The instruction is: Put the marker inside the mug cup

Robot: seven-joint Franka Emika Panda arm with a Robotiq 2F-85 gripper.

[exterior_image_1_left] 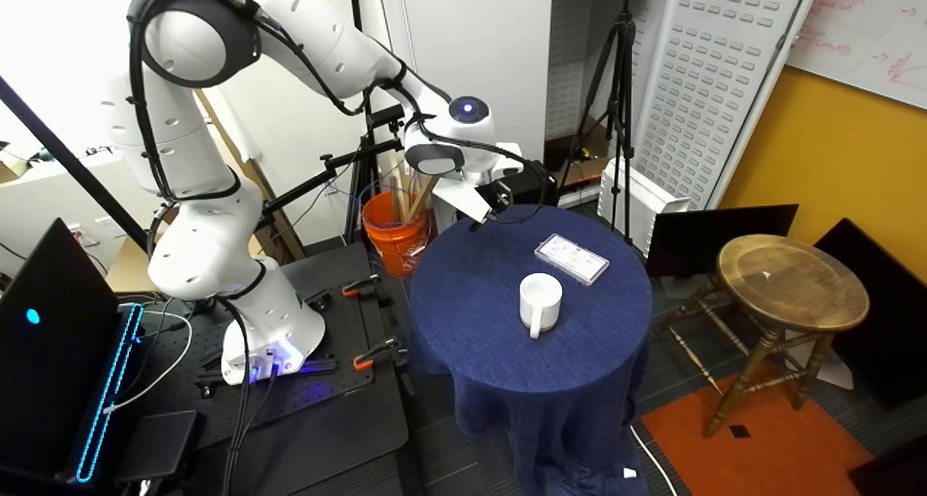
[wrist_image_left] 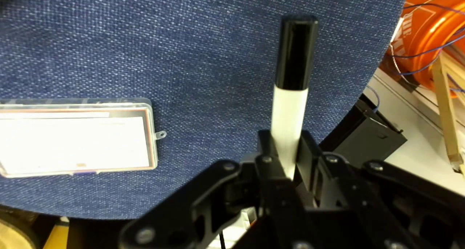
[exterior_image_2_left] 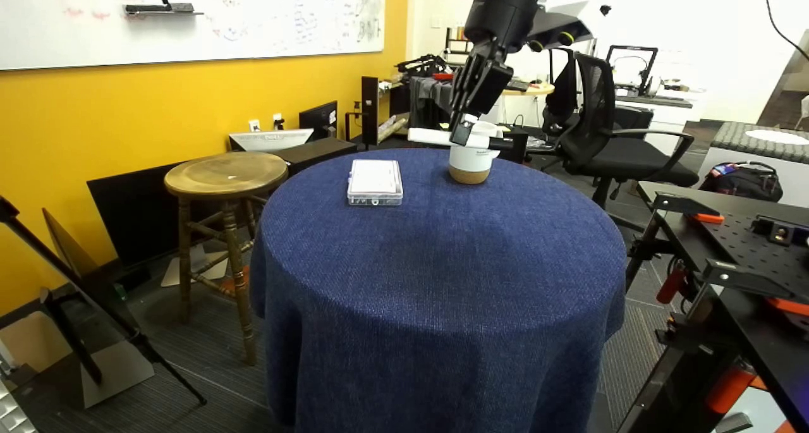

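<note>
The marker, white with a black cap, is held in my gripper and shows in the wrist view (wrist_image_left: 290, 111) and in an exterior view (exterior_image_2_left: 430, 137), where it lies about level. My gripper (wrist_image_left: 287, 147) is shut on its white body, the cap end pointing away from the fingers. The gripper also shows in an exterior view (exterior_image_2_left: 464, 129), raised above the table. The mug cup, white with a cork base, stands upright on the table in both exterior views (exterior_image_1_left: 539, 300) (exterior_image_2_left: 469, 167). An exterior view shows the gripper (exterior_image_1_left: 489, 217) near the table edge, apart from the mug. The mug is out of the wrist view.
A flat clear case with a white label (exterior_image_1_left: 572, 258) lies beside the mug on the round blue-clothed table (exterior_image_1_left: 463, 293); the case also shows in the wrist view (wrist_image_left: 76, 140). An orange bucket (exterior_image_1_left: 397, 239) and a wooden stool (exterior_image_1_left: 793, 282) stand beside the table.
</note>
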